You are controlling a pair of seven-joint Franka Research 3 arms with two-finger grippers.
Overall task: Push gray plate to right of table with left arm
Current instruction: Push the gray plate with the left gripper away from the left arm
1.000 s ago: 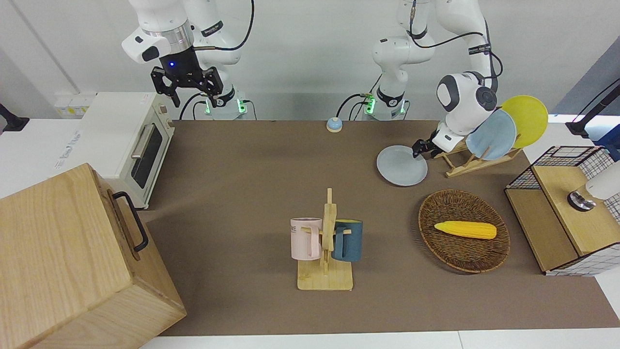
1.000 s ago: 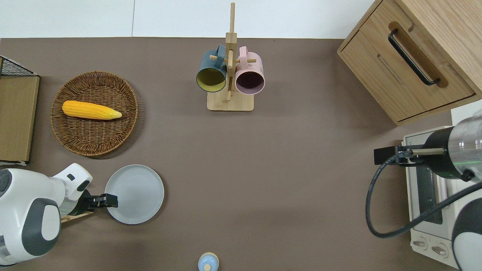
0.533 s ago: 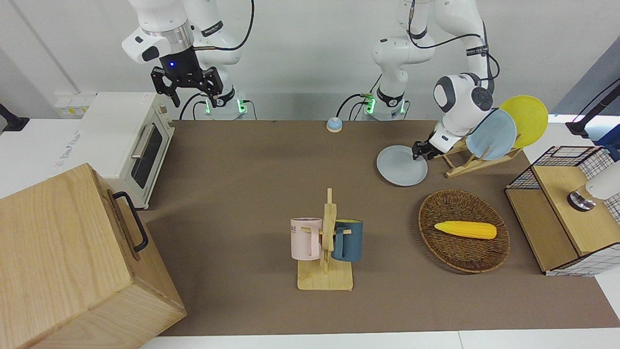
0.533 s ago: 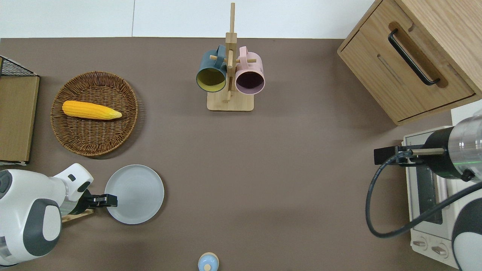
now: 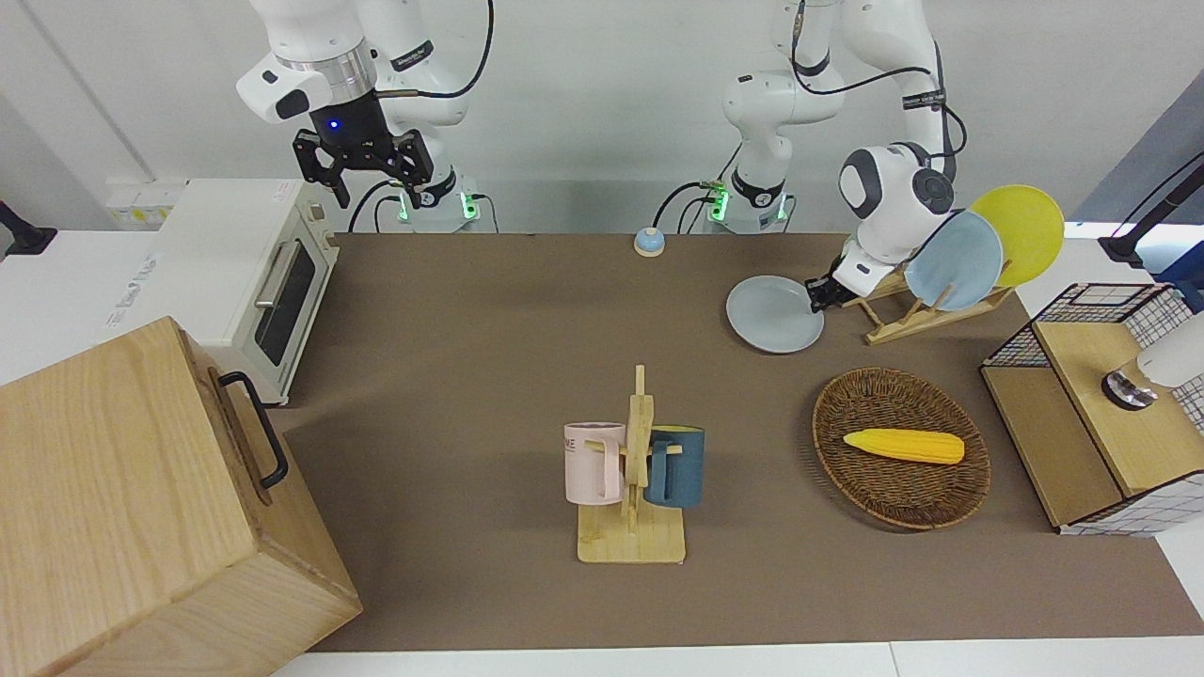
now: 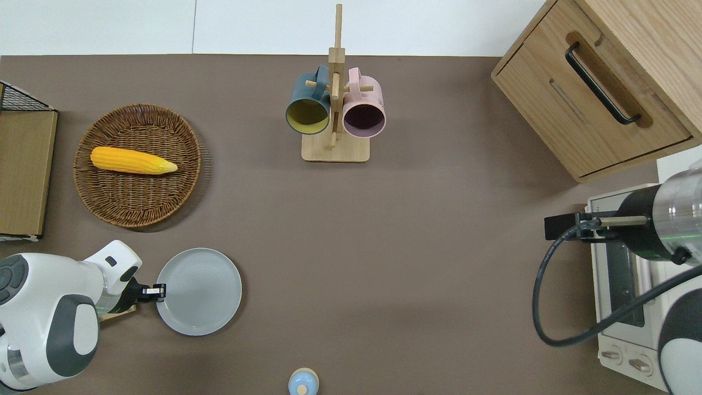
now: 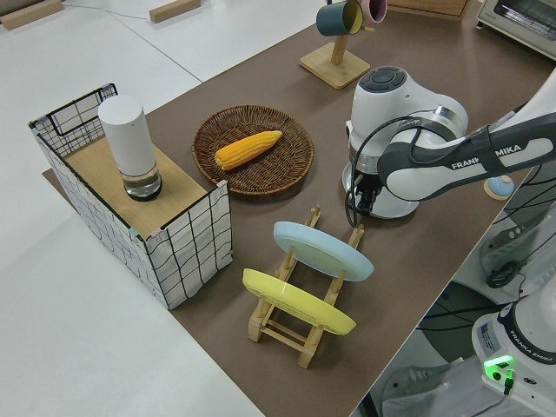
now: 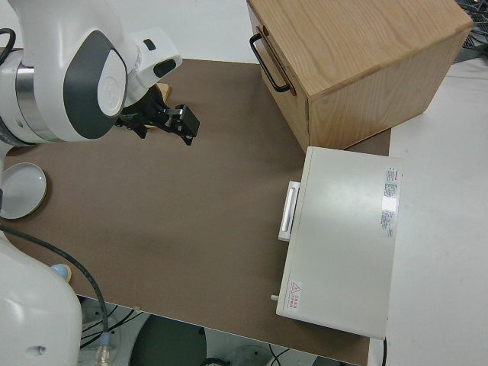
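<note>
One claw, the left claw, is pressing low against the gray plate's rim; whether its fingers are apart I cannot tell. That plate is lying flat on the worktop near the robots' edge, toward the left arm's end, while the right arm is sitting parked

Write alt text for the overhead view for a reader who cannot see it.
The left gripper sits at the rim of the gray plate on the brown table. Farther from the robots are a wicker basket holding corn and a mug rack.
</note>
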